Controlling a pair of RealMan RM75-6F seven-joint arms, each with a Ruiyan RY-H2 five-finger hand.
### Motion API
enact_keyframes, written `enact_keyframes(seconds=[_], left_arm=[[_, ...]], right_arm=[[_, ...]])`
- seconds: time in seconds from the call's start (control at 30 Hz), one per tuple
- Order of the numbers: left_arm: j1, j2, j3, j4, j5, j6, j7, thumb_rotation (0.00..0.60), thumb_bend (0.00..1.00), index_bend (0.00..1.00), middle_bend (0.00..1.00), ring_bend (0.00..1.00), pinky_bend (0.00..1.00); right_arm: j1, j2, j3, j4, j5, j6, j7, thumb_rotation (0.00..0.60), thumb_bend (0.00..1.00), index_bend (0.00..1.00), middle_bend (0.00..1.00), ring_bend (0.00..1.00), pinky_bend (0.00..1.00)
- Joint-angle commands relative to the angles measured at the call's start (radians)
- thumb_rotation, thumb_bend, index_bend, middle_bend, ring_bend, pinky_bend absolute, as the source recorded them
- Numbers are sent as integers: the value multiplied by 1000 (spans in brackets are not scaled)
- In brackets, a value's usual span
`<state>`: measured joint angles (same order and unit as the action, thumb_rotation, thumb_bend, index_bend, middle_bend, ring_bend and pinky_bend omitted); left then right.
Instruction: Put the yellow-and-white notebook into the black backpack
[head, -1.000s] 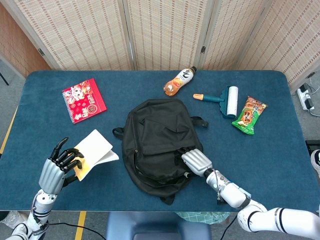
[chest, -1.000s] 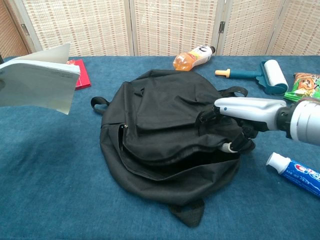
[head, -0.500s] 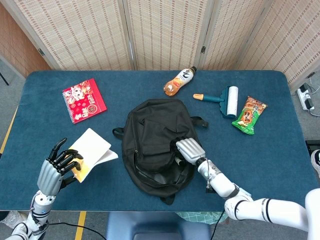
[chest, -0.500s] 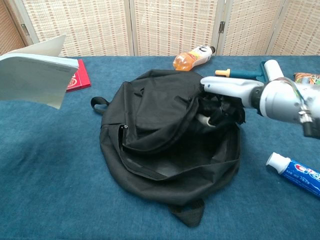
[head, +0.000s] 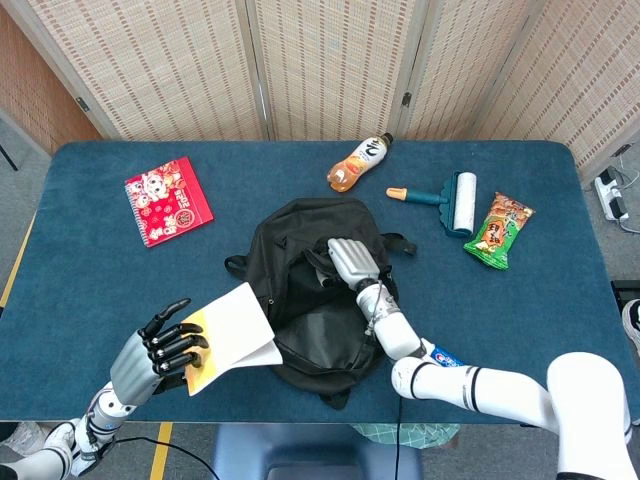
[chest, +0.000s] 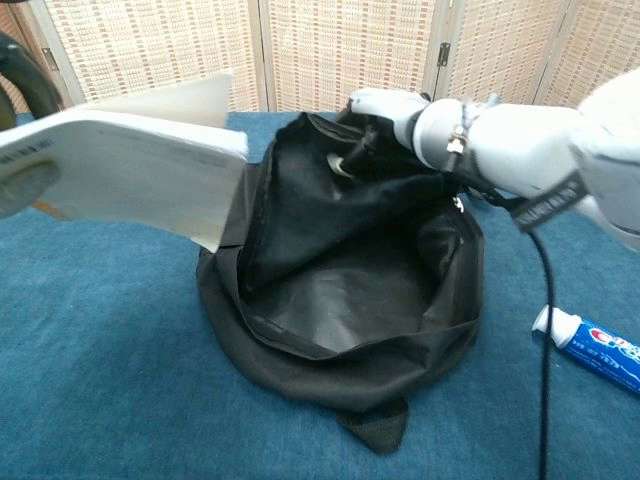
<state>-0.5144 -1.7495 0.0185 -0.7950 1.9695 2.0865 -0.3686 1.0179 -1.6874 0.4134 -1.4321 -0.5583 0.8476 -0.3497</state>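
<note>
Right hand (head: 349, 262) grips the black fabric backpack (head: 310, 340) flap, lifted open; left hand (head: 165, 350) grasps the yellow-and-white notebook (head: 232, 325) near the table's (head: 90, 280) front edge.

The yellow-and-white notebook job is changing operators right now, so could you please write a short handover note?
Left hand: holds the yellow-and-white notebook off the table, its edge at the black backpack's left side.
Right hand: grips the backpack's upper flap, lifted so the main compartment gapes.
Done: notebook picked up, bag opened.
Left: slide the notebook into the opening, release it, let go of the flap.
</note>
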Motion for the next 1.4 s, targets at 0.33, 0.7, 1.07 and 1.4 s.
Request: enact_keyframes(seconds=[0.33, 0.7, 1.07, 1.4], left_arm=[[-106, -64, 7, 28, 64, -28, 9, 600, 464, 709, 580, 464, 183], [-165, -106, 17, 35, 89, -64, 52, 600, 459, 708, 582, 464, 183], [-169, -156, 17, 131, 27, -143, 66, 600, 454, 704, 581, 464, 183], [-136, -195, 43, 221, -20, -196, 83, 600, 455, 705, 582, 464, 183]], right_arm=[[104, -68, 78, 53, 84, 62, -18, 600, 633, 713, 332, 252, 196], [117, -76, 112, 11, 68, 52, 53, 600, 633, 712, 331, 257, 196], [68, -41, 83, -123, -21, 61, 133, 600, 633, 709, 331, 257, 196], [52, -39, 81, -152, -57, 79, 188, 600, 633, 702, 331, 257, 196]])
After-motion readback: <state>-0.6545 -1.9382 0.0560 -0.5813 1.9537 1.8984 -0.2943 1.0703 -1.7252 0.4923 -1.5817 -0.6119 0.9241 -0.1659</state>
